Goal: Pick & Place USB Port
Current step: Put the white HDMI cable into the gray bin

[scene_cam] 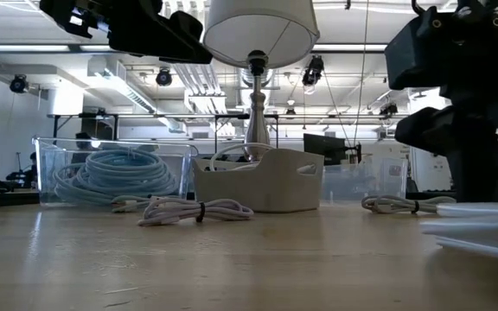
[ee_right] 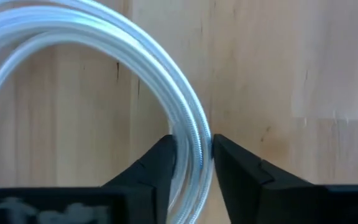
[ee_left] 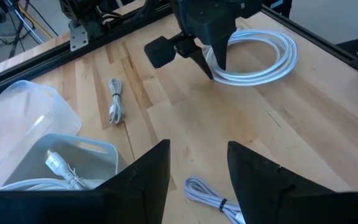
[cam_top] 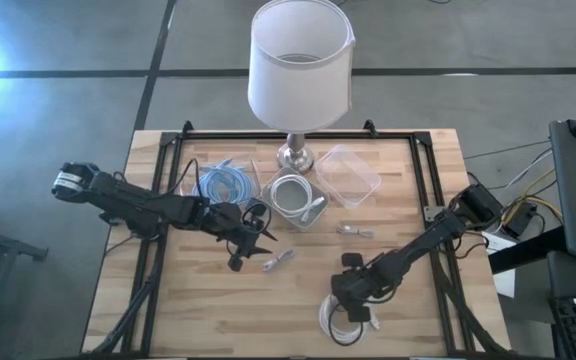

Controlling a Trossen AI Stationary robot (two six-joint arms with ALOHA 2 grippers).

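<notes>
Standing at the far edge of the wooden table (cam_top: 198, 310) was a white-shaded lamp (cam_top: 300, 65), the largest item present. Near its base sat a clear plastic container (cam_top: 348, 175), a white bin (cam_top: 295, 200) with cable inside, and to the left a coil of blue cable (cam_top: 226, 183).

Both arms were over the table. The left gripper (cam_top: 253, 245) hung above the centre-left, fingers spread and empty, with a small bundled white cable (cam_top: 279, 262) just beside it. A second small bundle (cam_top: 355, 231) lay right of centre.

The right gripper (cam_top: 353, 300) was down at the near edge on the coiled white USB cable (cam_top: 340, 322), the task's thing, which lay flat on the wood. In the right wrist view the fingers (ee_right: 160, 165) stood one on either side of the coil's strands (ee_right: 191, 140), touching or very nearly so; a firm pinch could not be confirmed.

Risk, by judgement: the grip took only part of the loop at one edge. On lifting, strands could slip free or the coil could unwind and hang lopsided, dragging across the table or catching the bin's rim at placement.
</notes>
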